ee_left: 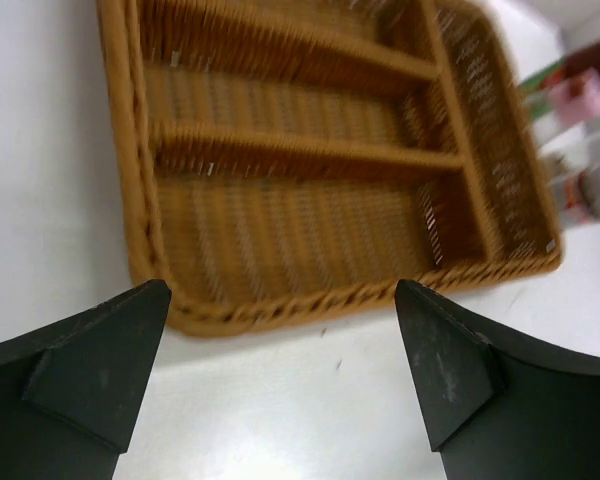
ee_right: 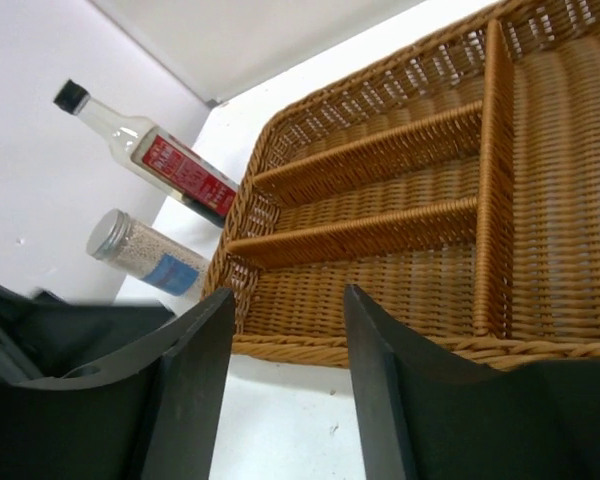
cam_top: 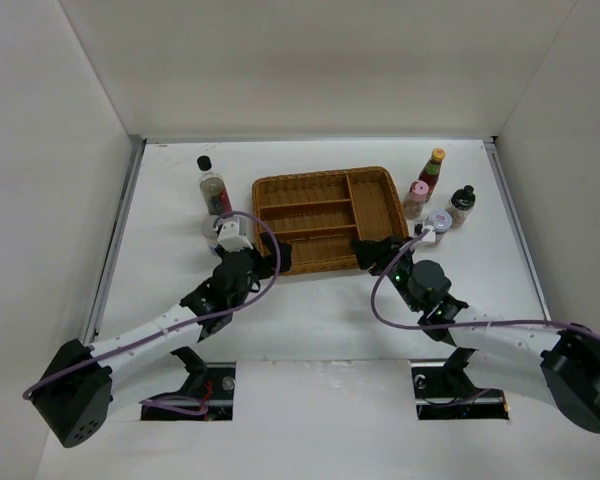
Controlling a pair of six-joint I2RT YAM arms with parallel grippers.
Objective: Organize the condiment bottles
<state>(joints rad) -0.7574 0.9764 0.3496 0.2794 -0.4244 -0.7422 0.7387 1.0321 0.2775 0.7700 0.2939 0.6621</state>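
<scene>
The clear black-capped bottle (cam_top: 212,185) and the grey-lidded jar (cam_top: 213,228) with a blue label stand left of the wicker tray (cam_top: 320,215); both also show in the right wrist view, the bottle (ee_right: 160,157) above the jar (ee_right: 148,253). The red sauce bottle with orange cap (cam_top: 432,172), the pink-capped bottle (cam_top: 416,198), the lavender-lidded jar (cam_top: 439,220) and the dark black-capped bottle (cam_top: 462,205) stand right of the tray. My left gripper (cam_top: 278,257) (ee_left: 280,370) is open and empty at the tray's near left corner. My right gripper (cam_top: 365,250) (ee_right: 285,375) is open and empty at the tray's near edge.
The tray's compartments (ee_left: 310,220) (ee_right: 400,200) hold nothing. White walls enclose the table on the left, back and right. The right-hand bottles appear as a blur at the right edge of the left wrist view (ee_left: 580,110).
</scene>
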